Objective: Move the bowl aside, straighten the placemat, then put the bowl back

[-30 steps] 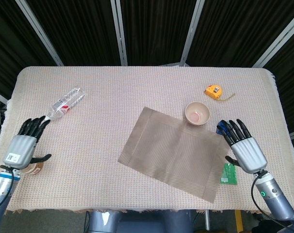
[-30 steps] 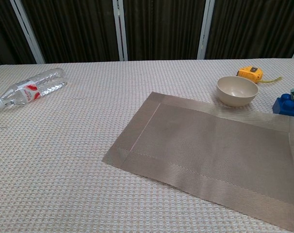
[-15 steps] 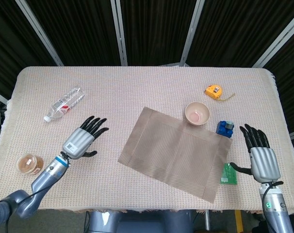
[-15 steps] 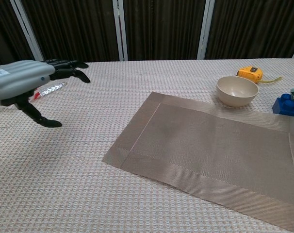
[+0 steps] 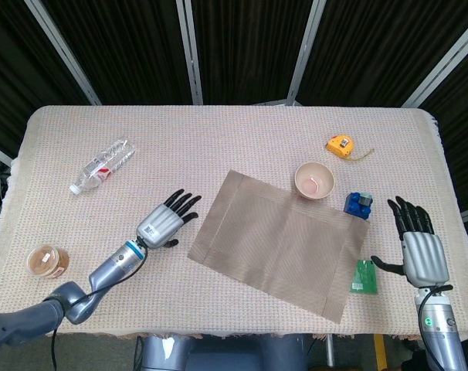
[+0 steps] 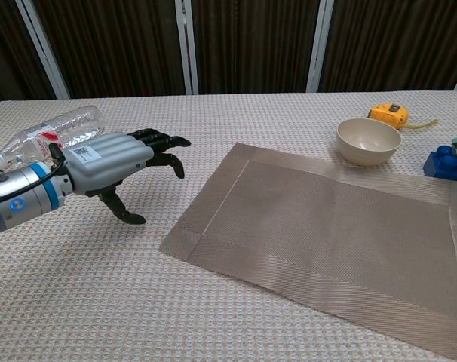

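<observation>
Left hand [image 5: 166, 224] spread and empty, just off the skewed placemat's left edge.

Crooked on the woven cloth table [image 5: 218, 139]: brown rectangular woven placemat [image 5: 284, 243], corners out of line with the table edges. Beige round ceramic bowl [image 5: 314, 180] parked off its far edge, touching or nearly so. Blue plastic block [image 5: 358, 205] at the right corner, green packet [image 5: 364, 276] beside the right edge. Right hand [image 5: 419, 243] open, holding nothing, near the table's right edge. Bare cloth between left hand and clear plastic bottle [image 5: 101, 165].
</observation>
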